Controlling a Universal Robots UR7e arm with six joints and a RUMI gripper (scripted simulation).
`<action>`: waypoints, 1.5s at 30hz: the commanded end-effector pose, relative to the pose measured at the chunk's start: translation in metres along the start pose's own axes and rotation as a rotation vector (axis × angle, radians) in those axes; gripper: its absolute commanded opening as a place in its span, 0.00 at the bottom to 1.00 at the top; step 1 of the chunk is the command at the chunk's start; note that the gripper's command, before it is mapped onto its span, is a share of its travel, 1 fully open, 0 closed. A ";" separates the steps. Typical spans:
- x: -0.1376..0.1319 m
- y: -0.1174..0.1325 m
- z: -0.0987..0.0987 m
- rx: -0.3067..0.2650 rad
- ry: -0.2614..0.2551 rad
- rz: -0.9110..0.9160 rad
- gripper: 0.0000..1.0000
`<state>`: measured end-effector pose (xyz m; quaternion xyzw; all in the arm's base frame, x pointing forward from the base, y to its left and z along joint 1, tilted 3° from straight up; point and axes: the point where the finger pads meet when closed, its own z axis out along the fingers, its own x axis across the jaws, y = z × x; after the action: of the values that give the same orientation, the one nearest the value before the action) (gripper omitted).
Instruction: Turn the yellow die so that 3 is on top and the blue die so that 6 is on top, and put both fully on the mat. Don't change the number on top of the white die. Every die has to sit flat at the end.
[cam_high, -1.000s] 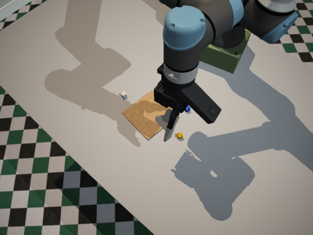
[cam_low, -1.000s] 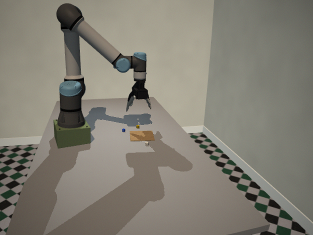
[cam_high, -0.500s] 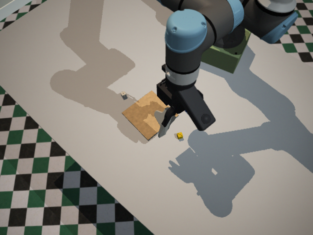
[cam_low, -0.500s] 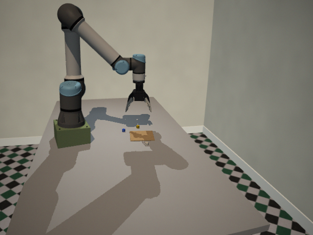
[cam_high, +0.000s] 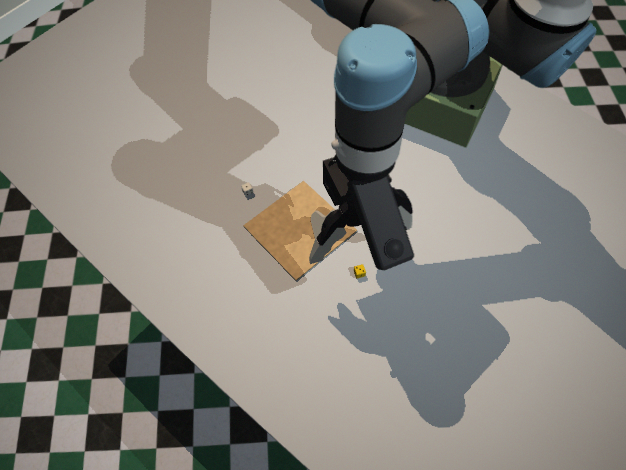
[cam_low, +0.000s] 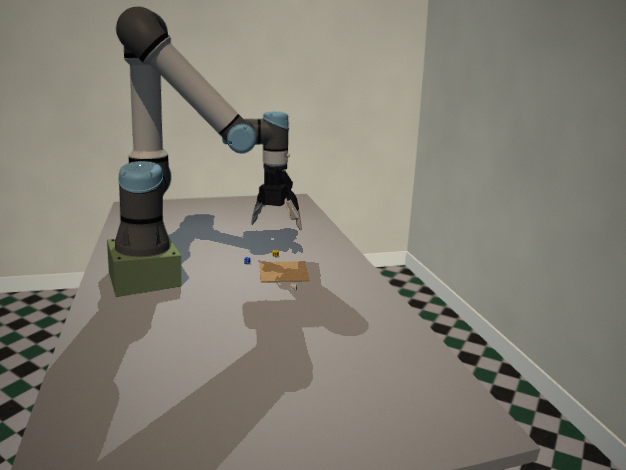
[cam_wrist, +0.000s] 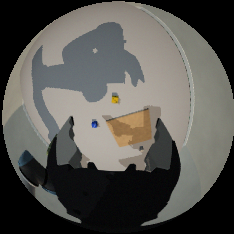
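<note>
"What's the biggest thing under the fingers?"

"The pale table (cam_high: 217, 328) (cam_low: 353, 404) (cam_wrist: 160, 75), with arm shadows across it. The green base block (cam_high: 439, 123) (cam_low: 146, 275) stands on it, well apart from the fingers."

"And the gripper (cam_high: 360, 245) (cam_low: 277, 226) (cam_wrist: 114, 117)?"

"Above the table, its two fingers spread wide open, with nothing held."

"Where's the mat?"

"The square, orange-tan mat (cam_high: 273, 227) (cam_low: 290, 275) (cam_wrist: 135, 132) lies flat below the fingers. In the wrist view it shows between the fingertips, nearer the right-hand one in the picture, with a patchy shadow over it."

"Now the dice. How does the yellow one look?"

"The yellow die (cam_high: 359, 271) (cam_low: 275, 253) (cam_wrist: 115, 99) is a bright little cube with dark pips, too small for me to count surely. It's on the table off the mat, past the fingertips in the wrist view."

"The blue?"

"The blue die (cam_low: 247, 260) (cam_wrist: 94, 124) is deep blue, also off the mat, showing between the fingertips towards the left-hand one in the wrist view. I can't read its top; the gripper hides it from above."

"And the white?"

"The white die (cam_high: 247, 190) (cam_low: 293, 286) (cam_wrist: 141, 148) is off the mat too, seen just inside the right-hand finger in the wrist view. Its top seems to show a single pip."

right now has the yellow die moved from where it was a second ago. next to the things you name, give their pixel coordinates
No; the yellow die (cam_high: 359, 271) (cam_low: 275, 253) (cam_wrist: 115, 99) sits at the same spot beside the mat (cam_high: 275, 230) (cam_low: 283, 275) (cam_wrist: 134, 134).
</note>
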<state>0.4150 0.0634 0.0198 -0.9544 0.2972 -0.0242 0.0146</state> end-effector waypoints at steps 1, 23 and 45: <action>-0.002 0.001 0.004 -0.007 0.003 0.083 1.00; -0.002 0.001 0.004 -0.008 0.003 0.091 0.18; -0.002 0.001 0.004 -0.008 0.003 0.091 0.18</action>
<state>0.4154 0.0630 0.0175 -0.9398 0.3407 -0.0256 0.0123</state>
